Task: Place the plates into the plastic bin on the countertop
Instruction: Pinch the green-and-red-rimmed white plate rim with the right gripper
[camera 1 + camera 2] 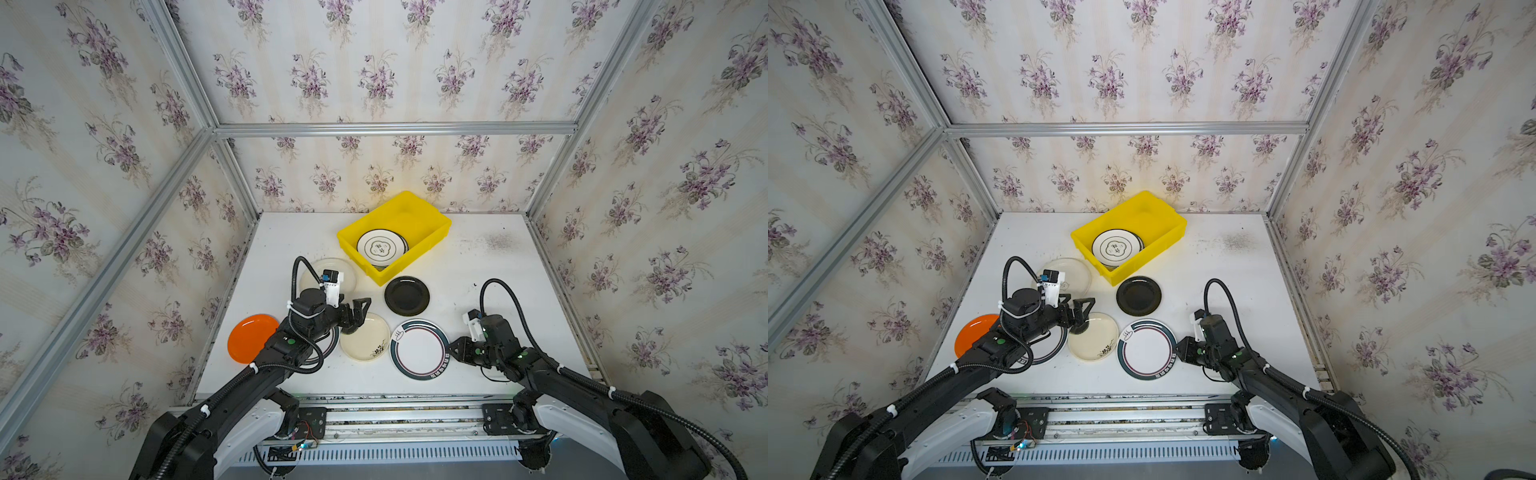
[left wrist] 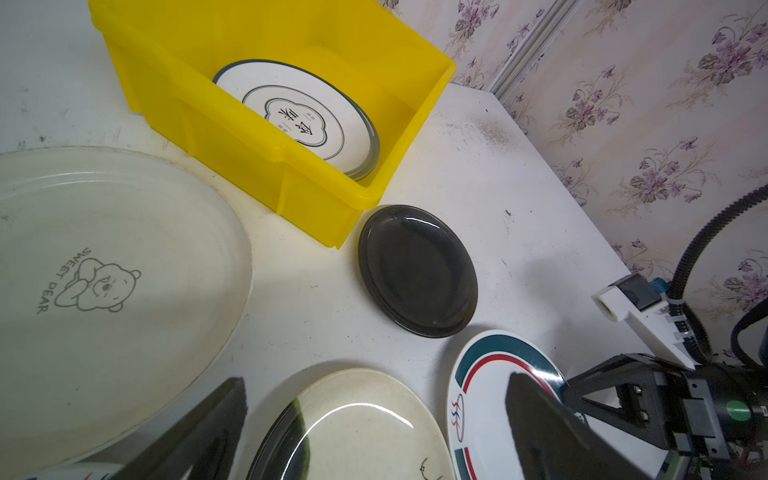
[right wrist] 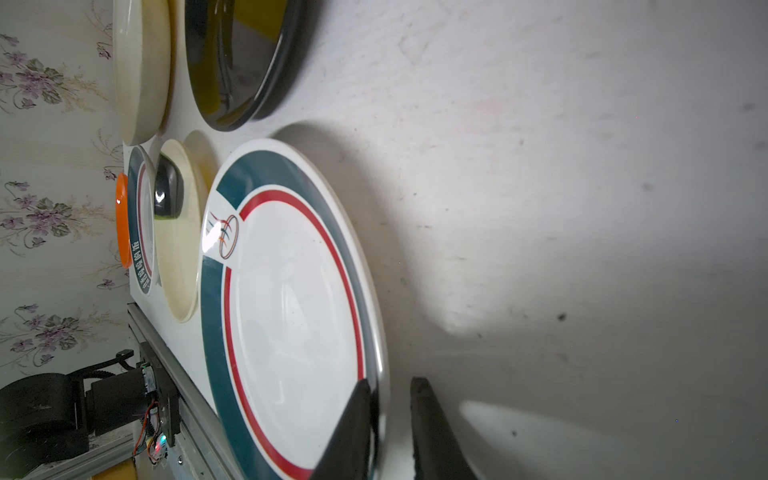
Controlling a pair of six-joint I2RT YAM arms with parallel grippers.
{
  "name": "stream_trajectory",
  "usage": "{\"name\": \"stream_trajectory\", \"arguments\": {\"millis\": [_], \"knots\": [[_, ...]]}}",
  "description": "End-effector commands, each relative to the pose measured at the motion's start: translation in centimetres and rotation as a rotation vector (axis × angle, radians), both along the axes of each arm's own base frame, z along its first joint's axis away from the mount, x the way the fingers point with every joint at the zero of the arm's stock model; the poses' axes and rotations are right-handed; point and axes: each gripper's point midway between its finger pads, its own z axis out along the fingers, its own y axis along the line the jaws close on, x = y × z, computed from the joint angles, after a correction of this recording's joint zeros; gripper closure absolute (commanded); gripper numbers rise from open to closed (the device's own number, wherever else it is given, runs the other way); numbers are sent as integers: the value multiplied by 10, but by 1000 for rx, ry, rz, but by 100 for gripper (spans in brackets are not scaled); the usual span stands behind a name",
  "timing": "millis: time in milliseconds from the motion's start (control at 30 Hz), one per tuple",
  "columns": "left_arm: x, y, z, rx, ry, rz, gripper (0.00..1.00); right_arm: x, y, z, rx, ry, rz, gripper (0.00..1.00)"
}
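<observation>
left arm [image 1: 266, 365] and right arm [image 1: 582, 378] matte black; white moulded base shells [image 1: 249, 428]; black corrugated conduit [image 1: 296, 270] looped at each wrist, white zip ties [image 1: 253, 367]; white camera bracket [image 1: 332, 286] with blue module; green dots [image 1: 291, 341] on joints; left gripper [image 2: 374, 382], right gripper [image 3: 390, 381]: black tapered fingers

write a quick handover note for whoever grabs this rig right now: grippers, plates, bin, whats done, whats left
Left gripper: open, empty, above the small cream plate.
Right gripper: jaws straddle the rim of the green-rimmed plate, which lies on the countertop; grip unconfirmed.
Done: white emblem plate in the yellow bin, at least one more beneath it.
Left: six plates on the countertop: those two, the black plate, the bear-print cream plate, the orange plate, and a second green-rimmed plate partly under the left arm.
</observation>
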Motion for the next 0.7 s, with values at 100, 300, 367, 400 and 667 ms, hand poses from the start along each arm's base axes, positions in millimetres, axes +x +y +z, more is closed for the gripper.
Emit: {"name": "stream_trajectory", "arguments": {"millis": [100, 300, 367, 400, 667], "knots": [[4, -2, 7, 1, -34, -10, 0, 16, 11, 12, 36, -34, 3, 87], [4, -3, 3, 3, -24, -16, 0, 19, 11, 9, 29, -22, -6, 100], [4, -4, 3, 1, -24, -16, 0, 19, 10, 11, 25, -25, -11, 100], [4, -4, 3, 1, -25, -16, 0, 20, 9, 12, 23, -28, -18, 100], [4, -7, 0, -1, -13, -29, 0, 25, -6, 34, -13, -93, -95, 100]]}}
